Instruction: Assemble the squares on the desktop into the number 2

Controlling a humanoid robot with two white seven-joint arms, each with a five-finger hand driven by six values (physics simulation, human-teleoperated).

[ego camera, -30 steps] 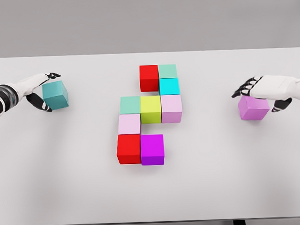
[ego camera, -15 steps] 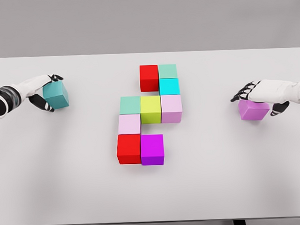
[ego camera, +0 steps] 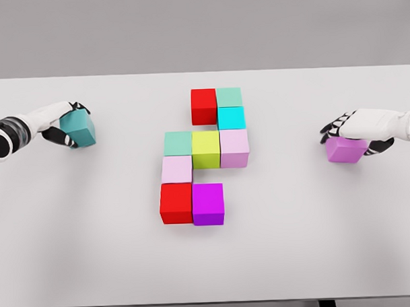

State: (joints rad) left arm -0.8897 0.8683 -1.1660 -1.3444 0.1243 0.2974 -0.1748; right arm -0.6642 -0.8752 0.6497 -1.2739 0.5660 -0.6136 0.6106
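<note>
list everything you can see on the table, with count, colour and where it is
red cubes: 2, one at the figure's top left, one at its bottom left
mint cubes: 2, top right, middle row left
cyan cube: 1, under the top mint
yellow-green cube: 1, middle row centre
pale pink cubes: 2, middle row right, below the left mint
magenta cube: 1, bottom right
teal cube: 1, far left
violet cube: 1, far right
table: 1, white
left hand: around teal cube
right hand: over violet cube
</note>
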